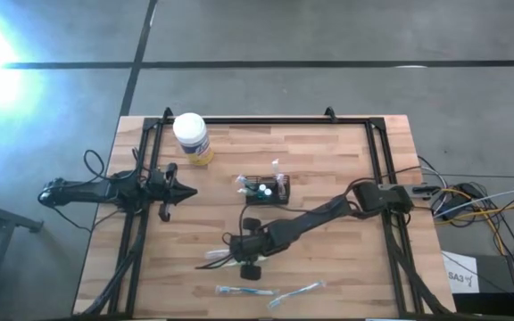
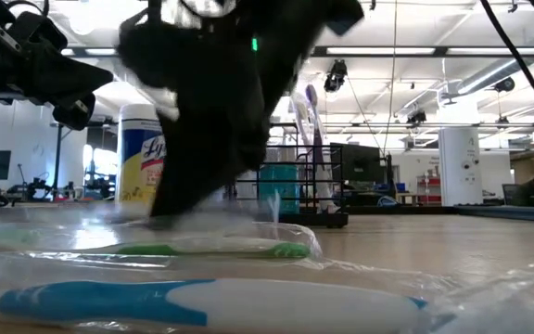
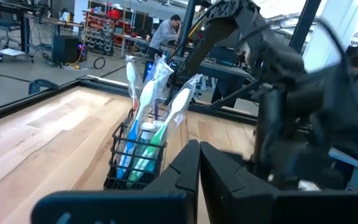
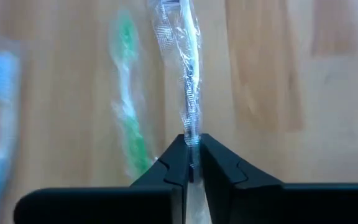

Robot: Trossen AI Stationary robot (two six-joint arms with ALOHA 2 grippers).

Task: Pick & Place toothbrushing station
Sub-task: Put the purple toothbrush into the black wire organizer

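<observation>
A butcher-block table (image 1: 328,160) carries both dark arms, its far right stretch bare. The left arm rests at the left edge, its left gripper (image 1: 186,191) clenched on nothing and pointing toward the centre. The right arm reaches diagonally from the right edge to the near middle, where the right gripper (image 4: 193,163) pinches a plastic-wrapped toothbrush (image 4: 190,81) between its fingers. A white-lidded jar (image 1: 192,137) with a yellow label stands near the far left corner. The toothbrushing station (image 1: 266,189), a black wire-mesh caddy, sits at the table's centre, well apart from the jar, with several wrapped toothbrushes standing upright in it. Two more wrapped brushes, a blue-handled toothbrush (image 1: 244,291) and a pale toothbrush (image 1: 297,292), lie along the near edge.
</observation>
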